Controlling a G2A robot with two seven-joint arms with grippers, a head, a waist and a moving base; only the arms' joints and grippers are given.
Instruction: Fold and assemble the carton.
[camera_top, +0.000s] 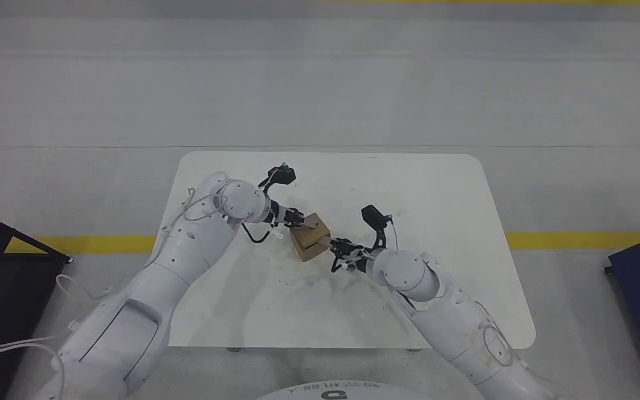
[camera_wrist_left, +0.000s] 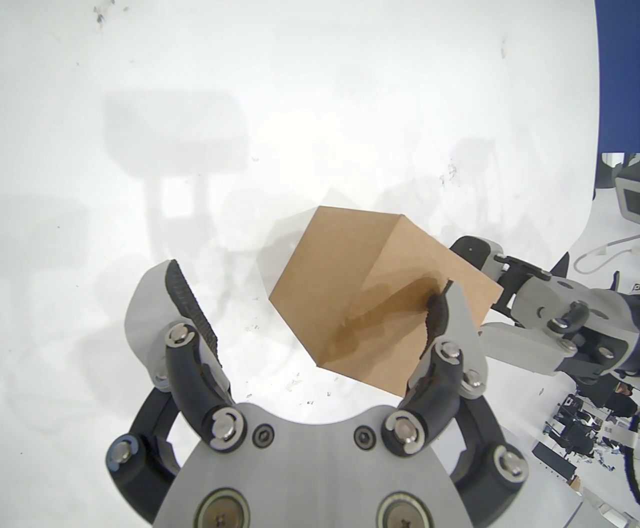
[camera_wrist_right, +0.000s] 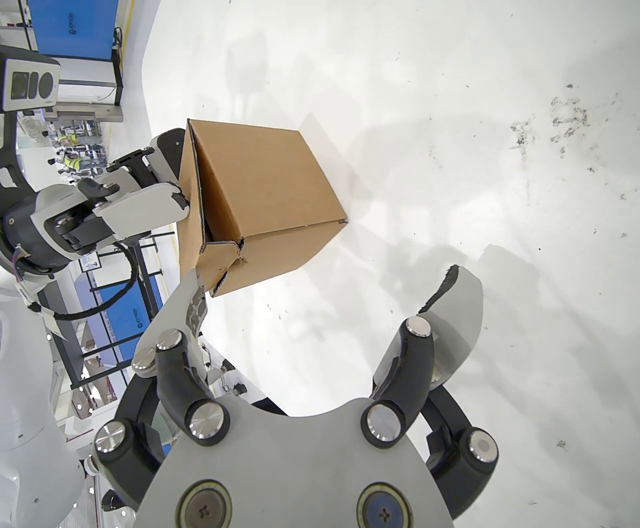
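Carton: The brown cardboard carton (camera_top: 311, 237) stands on the white table (camera_top: 440, 190), near its middle, between the two grippers. It already has the form of a box.
Left gripper: The left gripper (camera_wrist_left: 310, 277) has its jaws spread wide and grasps nothing. One fingertip (camera_wrist_left: 442, 310) touches a side face of the carton, and the other is apart from it.
Right gripper: The right gripper (camera_wrist_right: 324, 276) is also spread and holds nothing. One finger (camera_wrist_right: 195, 300) is just at the corner of the end flap (camera_wrist_right: 220, 260).
Step in hand: We judge that the end flap is not yet fully pushed in, because a narrow gap shows beside it.
How to do it well: We think the left gripper should brace the carton while the right one presses the flap slowly and squarely, or the light box may slide or turn.
Inside: The gap shows only dark, so we cannot tell whether anything is in it.
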